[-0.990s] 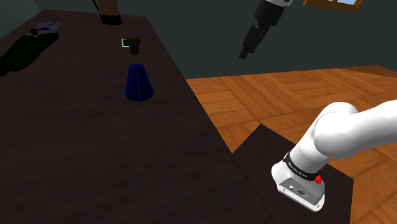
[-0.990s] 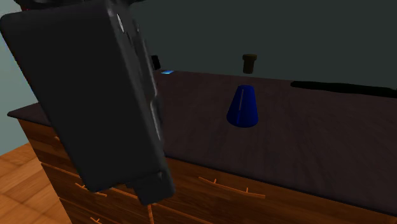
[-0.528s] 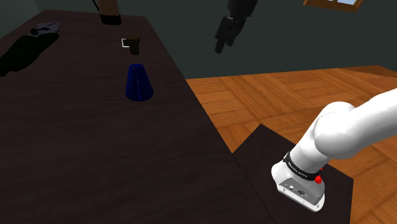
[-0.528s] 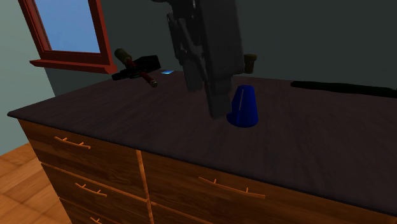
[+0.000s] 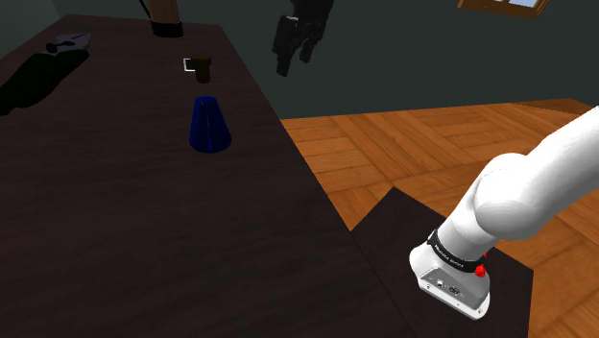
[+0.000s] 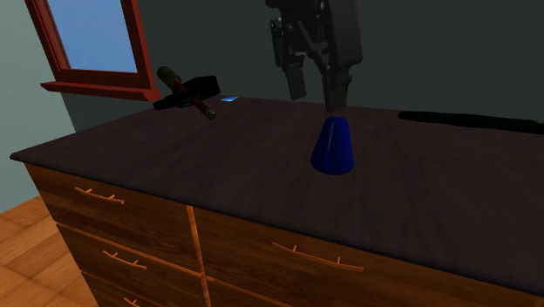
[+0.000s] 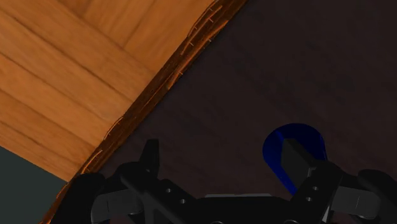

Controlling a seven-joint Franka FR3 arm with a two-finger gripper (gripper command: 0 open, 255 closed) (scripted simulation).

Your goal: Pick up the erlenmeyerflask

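Observation:
The erlenmeyer flask (image 5: 209, 125) is a dark blue cone standing upright on the dark dresser top (image 5: 144, 240). In the second exterior view the flask (image 6: 333, 146) stands near the middle of the top. My black gripper (image 5: 288, 60) hangs open in the air, high over the dresser's edge, to the shoulder view's right of the flask. From the second exterior view the gripper (image 6: 316, 98) hovers just above the flask, fingers apart and holding nothing. In the wrist view the flask (image 7: 280, 147) lies below, partly hidden behind one finger (image 7: 296, 159) of the gripper (image 7: 222, 159).
A small dark jar (image 5: 203, 67) and a small card (image 5: 189, 64) sit beyond the flask. A long black object (image 5: 38, 77) lies at the far left, a black-and-brown tool (image 6: 187, 92) near the window (image 6: 87, 48). Wooden floor (image 5: 432, 144) lies past the dresser's edge.
The gripper has swung towards the shoulder view's left, from over the floor to over the dresser's edge, closer to the flask. It stays open. The flask has not moved.

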